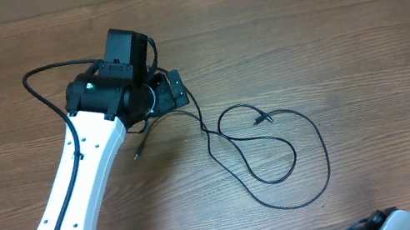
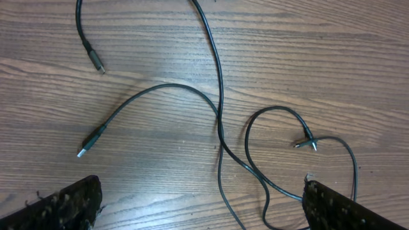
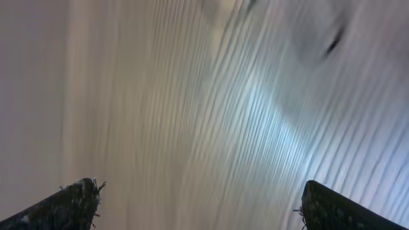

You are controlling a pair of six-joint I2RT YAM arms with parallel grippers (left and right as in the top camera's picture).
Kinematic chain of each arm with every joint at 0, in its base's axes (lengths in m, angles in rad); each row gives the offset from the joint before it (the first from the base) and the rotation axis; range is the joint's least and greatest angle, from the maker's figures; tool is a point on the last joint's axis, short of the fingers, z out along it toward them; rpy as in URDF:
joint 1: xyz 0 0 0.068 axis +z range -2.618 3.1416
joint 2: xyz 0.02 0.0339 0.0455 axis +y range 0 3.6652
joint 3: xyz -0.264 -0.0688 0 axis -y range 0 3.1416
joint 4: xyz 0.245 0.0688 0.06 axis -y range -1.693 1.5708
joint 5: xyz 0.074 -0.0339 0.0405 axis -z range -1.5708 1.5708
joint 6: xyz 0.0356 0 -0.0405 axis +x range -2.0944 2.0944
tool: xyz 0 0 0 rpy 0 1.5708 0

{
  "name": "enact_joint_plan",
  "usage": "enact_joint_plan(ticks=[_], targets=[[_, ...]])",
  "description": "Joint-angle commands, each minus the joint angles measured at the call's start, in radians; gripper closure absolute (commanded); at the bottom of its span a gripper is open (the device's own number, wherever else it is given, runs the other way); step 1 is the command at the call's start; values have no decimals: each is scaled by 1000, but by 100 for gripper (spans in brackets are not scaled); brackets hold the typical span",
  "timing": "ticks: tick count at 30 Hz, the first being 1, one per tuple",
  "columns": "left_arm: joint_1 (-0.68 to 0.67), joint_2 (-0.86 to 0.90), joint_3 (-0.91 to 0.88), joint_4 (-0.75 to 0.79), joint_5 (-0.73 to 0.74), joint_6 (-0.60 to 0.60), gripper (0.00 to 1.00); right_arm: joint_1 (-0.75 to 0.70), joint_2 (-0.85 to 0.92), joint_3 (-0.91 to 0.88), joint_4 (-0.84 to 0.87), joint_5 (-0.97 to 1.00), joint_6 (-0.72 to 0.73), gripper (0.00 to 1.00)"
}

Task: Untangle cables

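Wooden table (image 1: 360, 37) bears cables (image 2: 221, 121); left fingers (image 2: 64, 204) and right fingers (image 3: 64, 207) gape wide, holding nothing.

place: robot lab bench | evidence: wood-grain table (image 1: 360, 37), white robot arm (image 1: 82, 183) reaching over it

Even, soft light in the overhead and left wrist views; right wrist view motion-blurred with glare.

No readable text, labels or numbers anywhere.
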Motion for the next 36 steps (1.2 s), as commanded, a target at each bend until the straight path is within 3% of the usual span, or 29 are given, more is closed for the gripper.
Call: enact_joint_plan(ticks=[1,10,14,21,36], targets=[[5,13,8,-2,6,1,0,142,11,-3,-62,-43,-27,0],[5,13,8,-2,6,1,0,561,11,-86,-55,-30,-26,0],[5,13,8,-1,6,1,0,702,11,-158,-41,61,56,0],[5,13,8,-2,6,1,0,857,11,-338,64,48,223,0],[5,13,8,-1,6,1,0,1082,11,-445,169,-43,228,0]])
